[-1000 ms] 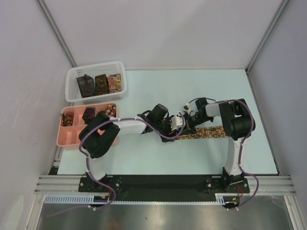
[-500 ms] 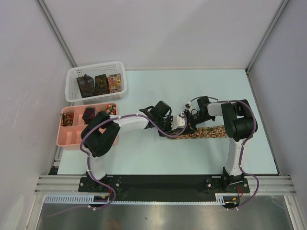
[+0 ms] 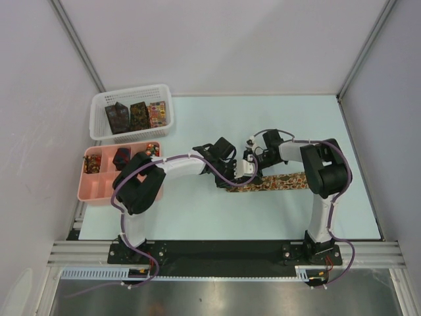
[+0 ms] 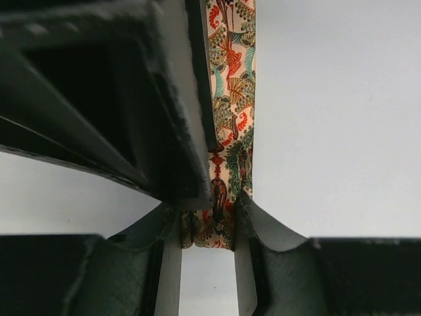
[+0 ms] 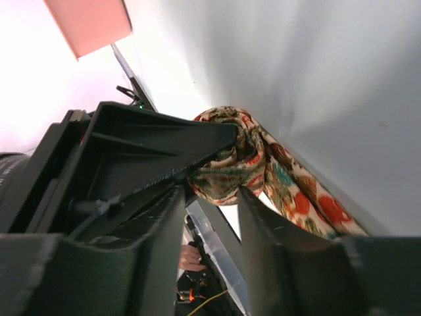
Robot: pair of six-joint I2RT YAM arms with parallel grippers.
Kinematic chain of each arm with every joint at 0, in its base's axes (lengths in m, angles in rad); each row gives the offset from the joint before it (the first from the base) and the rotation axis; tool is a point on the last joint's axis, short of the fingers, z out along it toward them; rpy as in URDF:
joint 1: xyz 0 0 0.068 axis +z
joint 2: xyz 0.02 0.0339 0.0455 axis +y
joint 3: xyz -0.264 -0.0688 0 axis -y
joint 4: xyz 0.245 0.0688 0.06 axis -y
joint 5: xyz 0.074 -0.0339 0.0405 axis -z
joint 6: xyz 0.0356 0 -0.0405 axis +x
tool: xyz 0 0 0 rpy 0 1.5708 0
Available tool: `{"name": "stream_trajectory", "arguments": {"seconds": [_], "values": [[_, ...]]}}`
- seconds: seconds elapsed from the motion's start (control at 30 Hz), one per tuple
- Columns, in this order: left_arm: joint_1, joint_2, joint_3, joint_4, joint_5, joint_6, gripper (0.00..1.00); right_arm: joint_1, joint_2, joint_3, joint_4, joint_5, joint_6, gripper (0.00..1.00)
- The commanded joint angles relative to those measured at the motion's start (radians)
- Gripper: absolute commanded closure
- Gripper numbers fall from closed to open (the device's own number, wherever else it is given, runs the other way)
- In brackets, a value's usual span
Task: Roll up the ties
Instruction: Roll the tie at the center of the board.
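Note:
A multicoloured floral tie [image 3: 279, 181] lies as a strip across the table's middle, its left end partly rolled. In the left wrist view my left gripper [image 4: 210, 220] is shut on that end of the tie [image 4: 230, 85], and the strip runs away from the jaws. The right gripper [image 3: 252, 160] sits just behind the left gripper [image 3: 238, 174]. Seen from the right wrist, the right gripper [image 5: 210, 197] is open, with the tie's small roll [image 5: 227, 168] at its fingertips. One black left finger [image 5: 145, 151] crosses in front.
A white mesh basket [image 3: 131, 135] at the back left holds three folded ties [image 3: 138, 115]. A pink compartment tray [image 3: 92, 191] in front of it holds small rolls [image 3: 122, 158]. Grey walls close in both sides.
The left gripper has closed on the tie's rolled end. The right gripper has opened, and has drawn back a little toward the far side.

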Motion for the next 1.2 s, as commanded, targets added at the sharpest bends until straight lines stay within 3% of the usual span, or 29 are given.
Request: {"name": "stream_trajectory", "arguments": {"seconds": [0.0, 0.1, 0.13, 0.2, 0.23, 0.27, 0.37, 0.63, 0.77, 0.87, 0.97, 1.0, 1.03, 1.13, 1.17], "values": [[0.004, 0.020, 0.018, -0.071, -0.022, 0.018, 0.69, 0.011, 0.046, 0.031, 0.004, 0.021, -0.025, 0.63], [0.014, 0.016, 0.018, -0.065, -0.013, 0.010, 0.67, 0.000, 0.074, 0.037, -0.061, 0.057, -0.071, 0.80], [0.017, 0.016, 0.020, -0.065, -0.011, 0.006, 0.66, -0.009, 0.075, 0.031, -0.070, 0.065, -0.089, 0.91], [0.026, 0.013, 0.020, -0.063, 0.007, -0.005, 0.61, -0.015, 0.077, 0.031, -0.104, 0.091, -0.112, 1.00], [0.030, 0.002, 0.018, -0.058, 0.016, -0.010, 0.57, -0.018, 0.077, 0.029, -0.108, 0.100, -0.129, 1.00], [0.041, -0.009, 0.010, -0.039, 0.029, -0.025, 0.46, -0.030, 0.079, 0.025, -0.119, 0.110, -0.135, 1.00], [0.058, -0.062, -0.039, 0.038, 0.081, -0.057, 0.31, -0.052, 0.094, 0.023, -0.145, 0.157, -0.172, 1.00], [0.058, -0.064, -0.076, 0.201, 0.171, -0.146, 0.16, -0.080, 0.134, 0.023, -0.196, 0.237, -0.227, 1.00], [0.040, -0.046, -0.083, 0.274, 0.198, -0.166, 0.13, -0.066, 0.146, 0.032, -0.180, 0.229, -0.209, 1.00], [0.001, -0.020, -0.068, 0.304, 0.146, -0.133, 0.16, -0.052, 0.149, 0.034, -0.170, 0.214, -0.203, 1.00], [-0.015, 0.035, 0.025, 0.229, 0.120, -0.116, 0.33, -0.041, 0.143, 0.025, -0.128, 0.194, -0.168, 1.00], [-0.020, 0.075, 0.055, 0.151, 0.109, -0.105, 0.47, -0.038, 0.141, 0.023, -0.113, 0.191, -0.140, 1.00], [-0.020, 0.089, 0.075, 0.124, 0.096, -0.100, 0.54, -0.038, 0.137, 0.023, -0.087, 0.180, -0.129, 1.00], [-0.019, 0.079, 0.076, 0.067, 0.041, -0.051, 0.67, -0.050, 0.116, 0.037, -0.093, 0.154, -0.123, 1.00], [-0.019, 0.073, 0.057, 0.052, 0.023, -0.041, 0.69, -0.057, 0.108, 0.042, -0.110, 0.148, -0.134, 0.95]]}}
